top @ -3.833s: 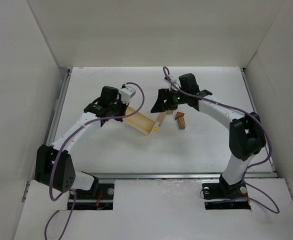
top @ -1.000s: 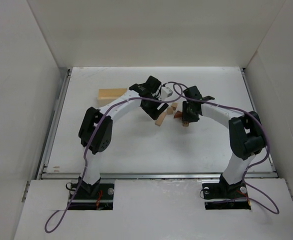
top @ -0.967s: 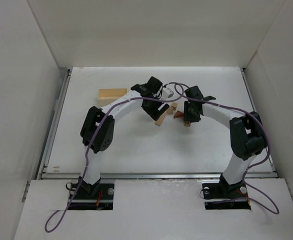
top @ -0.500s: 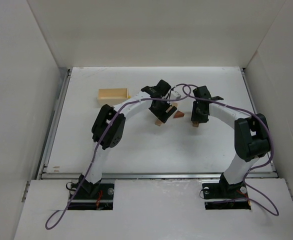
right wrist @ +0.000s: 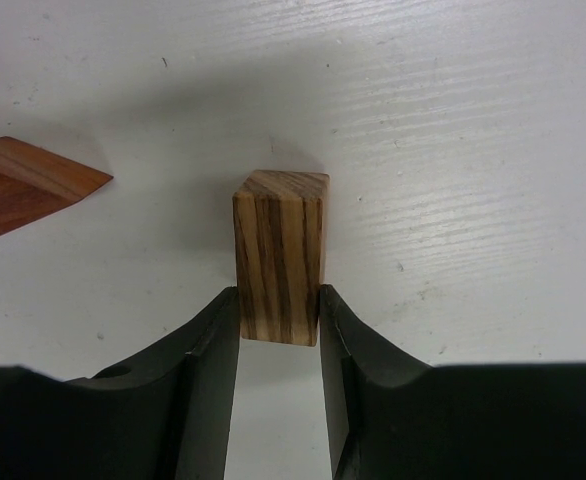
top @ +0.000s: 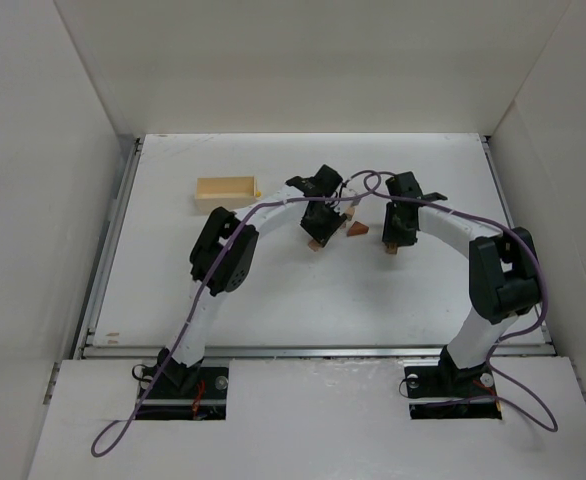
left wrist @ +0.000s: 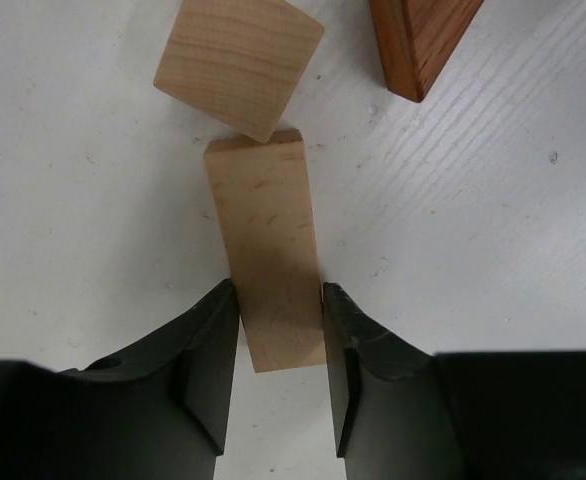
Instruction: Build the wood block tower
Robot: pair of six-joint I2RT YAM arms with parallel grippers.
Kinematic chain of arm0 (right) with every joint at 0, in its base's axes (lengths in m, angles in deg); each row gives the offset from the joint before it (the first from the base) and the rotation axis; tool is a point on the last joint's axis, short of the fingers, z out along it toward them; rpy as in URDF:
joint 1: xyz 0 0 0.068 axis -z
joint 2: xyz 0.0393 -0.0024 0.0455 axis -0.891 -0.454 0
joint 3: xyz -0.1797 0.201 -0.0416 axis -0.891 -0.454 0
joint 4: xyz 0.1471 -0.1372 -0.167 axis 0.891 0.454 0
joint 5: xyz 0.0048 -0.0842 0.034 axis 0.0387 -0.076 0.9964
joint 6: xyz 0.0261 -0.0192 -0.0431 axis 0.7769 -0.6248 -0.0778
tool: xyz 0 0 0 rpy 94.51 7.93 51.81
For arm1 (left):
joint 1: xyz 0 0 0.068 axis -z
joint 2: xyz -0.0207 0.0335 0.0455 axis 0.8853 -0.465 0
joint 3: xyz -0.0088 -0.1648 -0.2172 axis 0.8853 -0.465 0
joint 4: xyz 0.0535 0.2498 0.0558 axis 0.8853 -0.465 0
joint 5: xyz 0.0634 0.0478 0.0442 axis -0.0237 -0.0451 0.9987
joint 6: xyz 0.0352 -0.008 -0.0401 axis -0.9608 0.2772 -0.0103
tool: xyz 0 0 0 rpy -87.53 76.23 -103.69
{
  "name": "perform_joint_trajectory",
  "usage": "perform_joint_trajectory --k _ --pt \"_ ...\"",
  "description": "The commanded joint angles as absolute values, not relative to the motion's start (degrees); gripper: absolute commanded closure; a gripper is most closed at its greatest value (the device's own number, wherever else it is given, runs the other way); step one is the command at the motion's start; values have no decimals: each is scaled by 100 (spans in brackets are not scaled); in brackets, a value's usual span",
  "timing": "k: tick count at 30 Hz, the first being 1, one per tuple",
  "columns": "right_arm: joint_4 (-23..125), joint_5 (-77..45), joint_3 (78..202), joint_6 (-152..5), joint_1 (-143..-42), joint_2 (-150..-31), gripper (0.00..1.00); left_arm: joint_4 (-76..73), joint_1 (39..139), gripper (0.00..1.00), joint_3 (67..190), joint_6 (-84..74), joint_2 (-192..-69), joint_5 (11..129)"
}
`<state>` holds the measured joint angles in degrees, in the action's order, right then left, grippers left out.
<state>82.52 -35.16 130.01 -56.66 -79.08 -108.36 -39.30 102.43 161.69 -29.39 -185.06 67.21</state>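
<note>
Yellow box (top: 225, 188) shifted from centre to far-left bench (top: 273, 290); mid-bench, left fingers (left wrist: 203, 360) clamp pale plank (left wrist: 263, 230), right fingers (right wrist: 203, 370) clamp striped block (right wrist: 280, 240), light, stiff, smooth wood, judged best gripped across flat long sides, nothing stacked yet.

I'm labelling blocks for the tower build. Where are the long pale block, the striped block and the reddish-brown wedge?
long pale block (left wrist: 268, 250): left wrist view, middle of top face.
striped block (right wrist: 278, 265): right wrist view, middle of striped face.
reddish-brown wedge (left wrist: 433, 25): left wrist view, top face.
</note>
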Motion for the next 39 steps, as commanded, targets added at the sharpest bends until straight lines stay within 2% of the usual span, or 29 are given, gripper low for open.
perform_joint_trajectory --k 1,3,9,14,18,28,32,39 --pt "8250 -3502 12951 -5727 -7856 -10575 89 -4187 10290 73 15928 -3138 -18423 6624" --pt "8250 -3501 12951 -5728 -7856 -10575 89 -4187 10290 85 15718 -3261 -18327 6624" --pt "8250 -3501 12951 -5780 -7856 -10470 89 -4239 10342 99 15084 -4104 -17764 6677" --pt "8197 -3431 12951 -5833 -7856 -10417 89 -4704 10587 100 14960 -5428 -17544 5967" --pt "8145 -3360 12951 -5885 -7856 -10417 89 -4784 10825 98 15136 -5958 -17596 5912" --pt "8197 -3563 12951 -5833 -7741 -10206 89 -4451 11274 96 14996 -6654 -17702 6641" --pt "8145 -3501 13003 -5833 -7741 -10206 89 -4091 11476 96 14794 -6934 -17754 7360" --pt "8145 -3448 13004 -5833 -7741 -10153 89 -3897 11476 88 14688 -7040 -17754 7573"
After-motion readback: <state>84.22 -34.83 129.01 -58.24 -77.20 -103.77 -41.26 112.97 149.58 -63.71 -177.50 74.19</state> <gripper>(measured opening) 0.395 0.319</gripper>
